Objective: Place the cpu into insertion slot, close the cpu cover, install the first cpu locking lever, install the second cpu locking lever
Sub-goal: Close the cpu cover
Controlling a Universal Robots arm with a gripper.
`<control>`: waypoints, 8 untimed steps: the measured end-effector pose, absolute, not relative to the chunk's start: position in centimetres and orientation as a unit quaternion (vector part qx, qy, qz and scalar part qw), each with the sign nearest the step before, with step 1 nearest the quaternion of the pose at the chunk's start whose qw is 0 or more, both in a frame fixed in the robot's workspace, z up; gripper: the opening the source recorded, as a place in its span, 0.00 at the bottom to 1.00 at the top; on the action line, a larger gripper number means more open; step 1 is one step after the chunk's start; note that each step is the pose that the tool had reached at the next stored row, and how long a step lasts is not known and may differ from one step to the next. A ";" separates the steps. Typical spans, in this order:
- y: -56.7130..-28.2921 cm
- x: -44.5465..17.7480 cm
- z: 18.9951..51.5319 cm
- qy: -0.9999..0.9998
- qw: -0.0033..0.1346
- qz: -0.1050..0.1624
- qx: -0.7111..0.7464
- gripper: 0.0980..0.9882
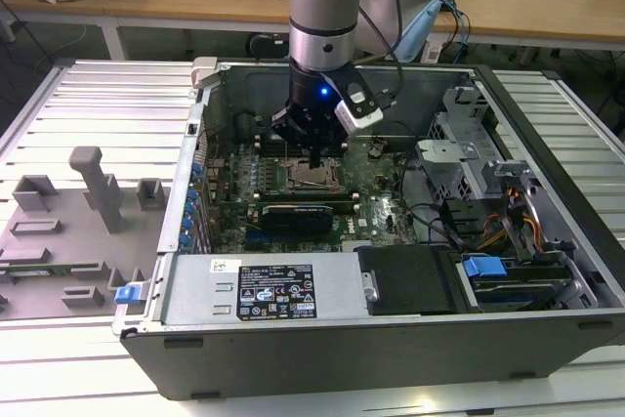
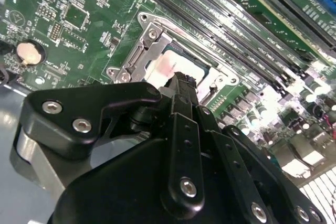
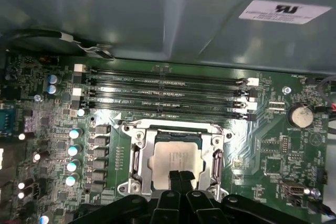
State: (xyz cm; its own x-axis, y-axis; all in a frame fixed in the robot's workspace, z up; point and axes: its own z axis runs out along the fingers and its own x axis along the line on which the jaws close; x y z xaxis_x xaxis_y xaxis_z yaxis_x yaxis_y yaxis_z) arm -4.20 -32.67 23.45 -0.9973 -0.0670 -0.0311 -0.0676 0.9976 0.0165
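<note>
The cpu (image 3: 176,156) lies flat in the insertion slot (image 1: 314,179) on the green motherboard (image 3: 273,150), its silver top facing up. The cpu cover (image 3: 214,153), a silver frame plate, appears to lie flat around the chip. In both wrist views my gripper (image 3: 181,178) is shut, its black fingertips pressed together with nothing between them. They stand over the chip's edge (image 2: 165,66); whether they touch it I cannot tell. In the exterior view the gripper (image 1: 314,158) hangs straight down over the socket inside the open computer case.
Long memory slots (image 3: 168,95) run along both sides of the socket, with capacitors (image 3: 73,150) and a coin battery (image 3: 301,115) nearby. The case wall (image 3: 157,14) rises behind. A black card (image 1: 298,214), power supply (image 1: 264,290) and drive bays (image 1: 488,271) surround the board. A grey fixture tray (image 1: 68,231) lies outside.
</note>
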 end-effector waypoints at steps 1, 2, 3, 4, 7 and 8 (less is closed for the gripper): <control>-32.7 -4.2 23.9 0.999 0.015 0.008 -0.034 0.01; -32.7 -4.2 24.1 0.999 0.015 0.007 -0.034 0.01; -32.7 -4.2 24.2 0.999 0.015 0.007 -0.034 0.01; -32.7 -4.2 24.4 0.999 0.015 0.005 -0.034 0.01; -32.7 -4.2 24.5 0.999 0.015 0.003 -0.034 0.01; -32.7 -4.2 24.5 0.999 0.015 0.003 -0.034 0.01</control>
State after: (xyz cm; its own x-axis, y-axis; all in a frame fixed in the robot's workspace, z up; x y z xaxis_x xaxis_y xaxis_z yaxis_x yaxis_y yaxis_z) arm -4.20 -32.67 24.47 -0.9973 -0.0674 -0.0304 -0.0675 0.9977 0.0046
